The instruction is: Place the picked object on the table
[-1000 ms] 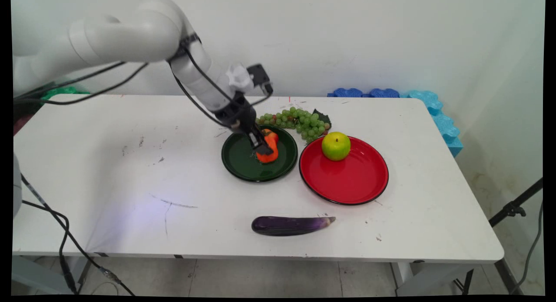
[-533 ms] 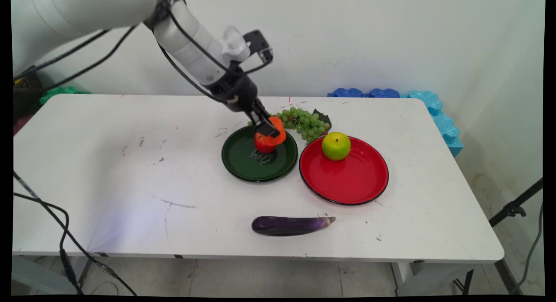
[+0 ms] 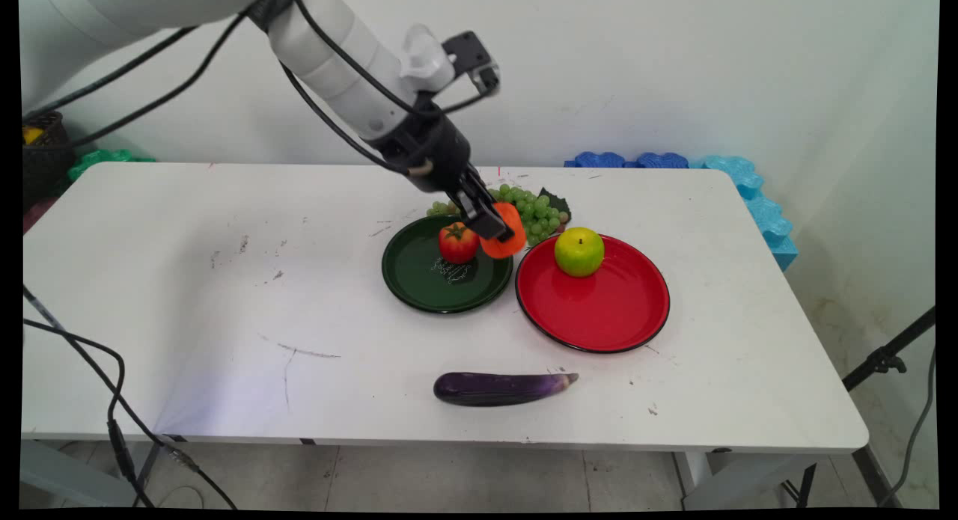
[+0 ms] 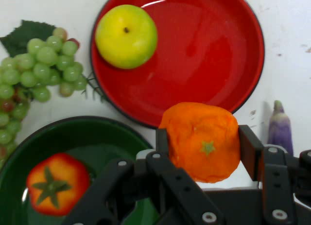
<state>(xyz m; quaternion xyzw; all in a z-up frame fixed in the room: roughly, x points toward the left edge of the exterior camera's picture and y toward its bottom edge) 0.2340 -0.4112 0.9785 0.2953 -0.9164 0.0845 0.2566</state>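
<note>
Since the earlier frames, the claw (image 3: 495, 228) has risen off the green plate (image 3: 419, 280) with the orange fruit (image 4: 204, 140) and shifted toward the red plate (image 3: 599, 310), uncovering a tomato (image 3: 458, 242) that stays on the green plate.

Claw state: closed to the fruit's width, one finger pressed against each side of the orange fruit, which hangs clear of every surface, over the gap where the two plate rims nearly meet.

Handling guidance, as a judgement: grip pressure should hold constant while the fruit is carried, since the round body offers the fingers (image 4: 250, 152) little flat contact. Height should clear both rims. The grapes (image 3: 535, 209) lie just behind the claw, so any sideways travel should keep away from them.

Surroundings, largest first:
- Counter (image 3: 187, 280): white, carries everything below the claw.
- Red plate: beside and ahead of the claw in the hand view; holds one yellow-green apple (image 3: 578, 251) near its far edge, the rest of the dish bare.
- Green plate: below and behind the claw; holds the tomato alone.
- Eggplant (image 3: 501, 387): on the counter, well apart from the claw, toward the near edge.
</note>
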